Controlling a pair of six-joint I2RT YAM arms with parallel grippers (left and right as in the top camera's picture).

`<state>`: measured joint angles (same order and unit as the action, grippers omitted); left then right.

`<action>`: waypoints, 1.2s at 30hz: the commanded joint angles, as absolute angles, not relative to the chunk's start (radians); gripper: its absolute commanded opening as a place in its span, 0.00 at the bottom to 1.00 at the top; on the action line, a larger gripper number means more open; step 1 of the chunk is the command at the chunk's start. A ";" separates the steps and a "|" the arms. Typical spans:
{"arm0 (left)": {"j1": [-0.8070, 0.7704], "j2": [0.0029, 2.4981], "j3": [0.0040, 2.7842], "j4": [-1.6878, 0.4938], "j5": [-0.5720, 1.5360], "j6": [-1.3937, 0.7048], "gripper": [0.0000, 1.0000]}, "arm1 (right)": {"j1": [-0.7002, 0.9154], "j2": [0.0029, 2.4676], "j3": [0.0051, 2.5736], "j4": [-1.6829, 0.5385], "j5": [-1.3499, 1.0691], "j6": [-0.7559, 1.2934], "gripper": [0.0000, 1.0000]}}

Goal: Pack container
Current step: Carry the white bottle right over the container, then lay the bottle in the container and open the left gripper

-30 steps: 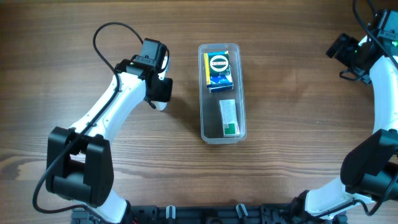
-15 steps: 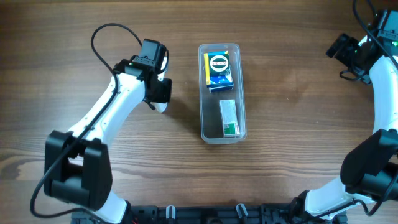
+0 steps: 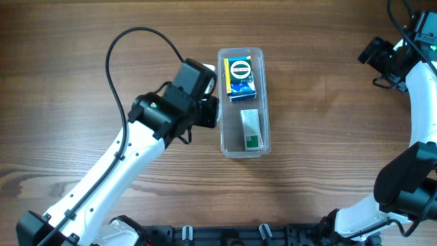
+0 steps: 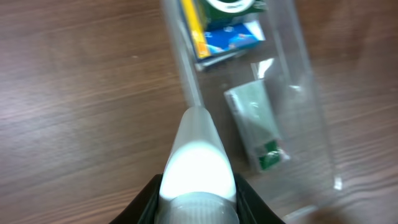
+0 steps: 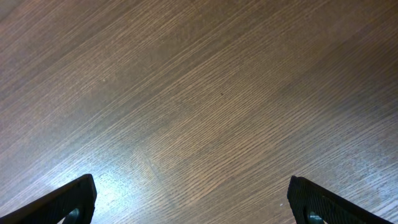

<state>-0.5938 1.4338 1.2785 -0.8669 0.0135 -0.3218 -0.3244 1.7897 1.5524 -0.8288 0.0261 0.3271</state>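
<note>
The container [image 3: 266, 102] is a clear long tub at the table's middle. It holds a blue and yellow box [image 3: 240, 77] at the far end and a white and green box [image 3: 251, 128] nearer me. My left gripper [image 3: 207, 112] hovers at its left rim, shut on a white tube [image 4: 196, 155] with a ribbed cap. In the left wrist view the tube's tip points over the container's left wall [image 4: 186, 84], beside the white and green box [image 4: 255, 127]. My right gripper [image 3: 377, 53] is open and empty at the far right.
Bare wooden table lies all round the container. The right wrist view shows only wood grain between the open fingers [image 5: 193, 202]. The left arm's black cable [image 3: 130, 37] loops over the table's far left.
My left arm has swung right with the white tube, from well left of the container to its left rim. The right arm has not moved.
</note>
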 commanded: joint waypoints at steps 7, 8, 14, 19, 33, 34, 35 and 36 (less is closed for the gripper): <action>-0.732 1.407 1.308 -0.776 0.018 -0.509 0.29 | -0.324 1.792 1.547 -0.826 0.020 0.317 1.00; -0.740 1.408 1.308 -0.768 0.017 -0.530 0.29 | -0.324 1.792 1.547 -0.826 0.021 0.317 1.00; -0.749 1.451 1.308 -0.767 0.009 -0.689 0.30 | -0.324 1.792 1.547 -0.826 0.020 0.317 1.00; -0.749 1.523 1.308 -0.765 -0.041 -0.768 0.30 | -0.324 1.792 1.547 -0.826 0.021 0.318 1.00; -0.749 1.660 1.308 -0.744 -0.046 -0.794 0.30 | -0.324 1.792 1.547 -0.826 0.020 0.318 1.00; -0.749 1.667 1.308 -0.745 -0.045 -0.794 0.30 | -0.324 1.792 1.547 -0.826 0.020 0.318 1.00; -0.750 1.674 1.308 -0.748 -0.045 -0.794 0.30 | -0.324 1.792 1.547 -0.826 0.020 0.317 1.00; -0.752 1.682 1.308 -0.752 -0.045 -0.794 0.31 | -0.324 1.792 1.547 -0.826 0.020 0.317 1.00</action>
<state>-0.7444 1.6592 1.2785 -0.7544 -0.0284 -0.7734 -0.3244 1.7897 1.5524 -0.8288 0.0261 0.3271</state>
